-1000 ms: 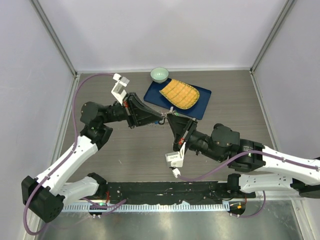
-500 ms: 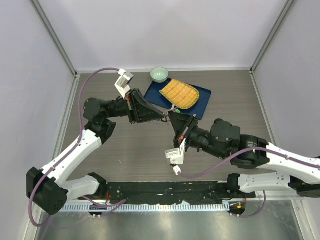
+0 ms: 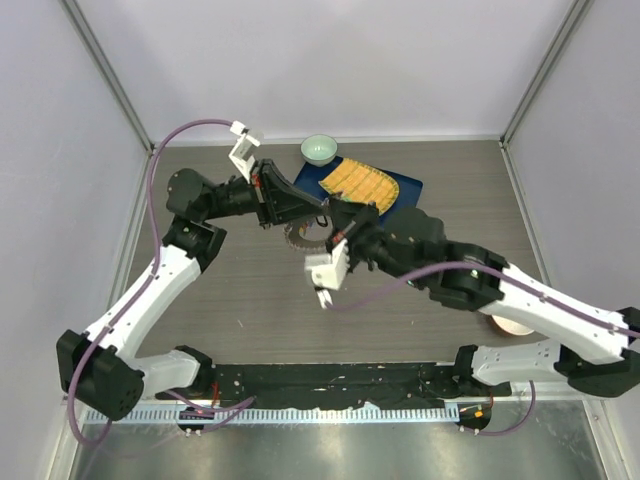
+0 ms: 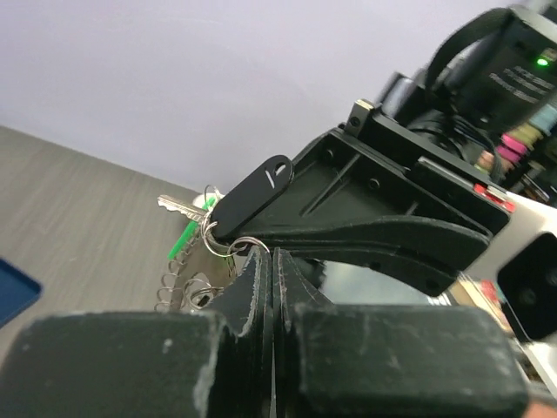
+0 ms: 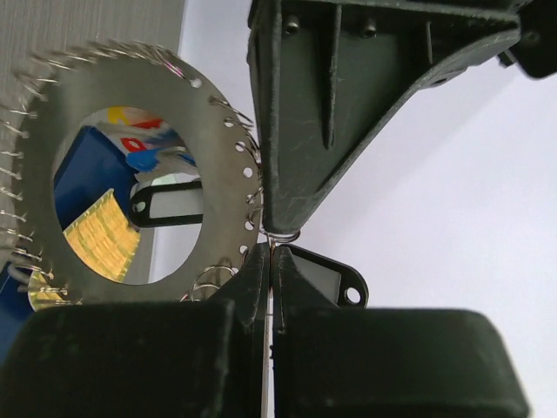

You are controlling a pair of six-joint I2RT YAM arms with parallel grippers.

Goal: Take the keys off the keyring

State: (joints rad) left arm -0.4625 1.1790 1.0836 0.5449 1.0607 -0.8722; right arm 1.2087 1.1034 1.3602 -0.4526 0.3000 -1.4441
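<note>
The keyring (image 3: 298, 237), a flat metal ring fringed with small split rings, hangs in the air between both grippers. In the right wrist view the keyring (image 5: 218, 122) fills the left side. My left gripper (image 3: 308, 212) is shut on a small split ring (image 4: 239, 246) at the keyring's edge. My right gripper (image 3: 333, 226) meets it tip to tip and is shut on a thin metal piece, seemingly a key seen edge-on. A black tag (image 4: 252, 196), a silver key (image 4: 178, 206) and a green key (image 4: 183, 239) dangle beside the tips. The black tag (image 5: 326, 279) also shows in the right wrist view.
A blue tray (image 3: 405, 195) with a yellow waffled pad (image 3: 358, 185) lies just behind the grippers. A small green bowl (image 3: 319, 150) stands at the back. A cream bowl (image 3: 512, 325) peeks out under the right arm. Grey walls close in the table.
Both grippers have moved toward the back, still tip to tip. The keyring now shows hanging below them. The right arm has stretched out, uncovering the cream bowl.
</note>
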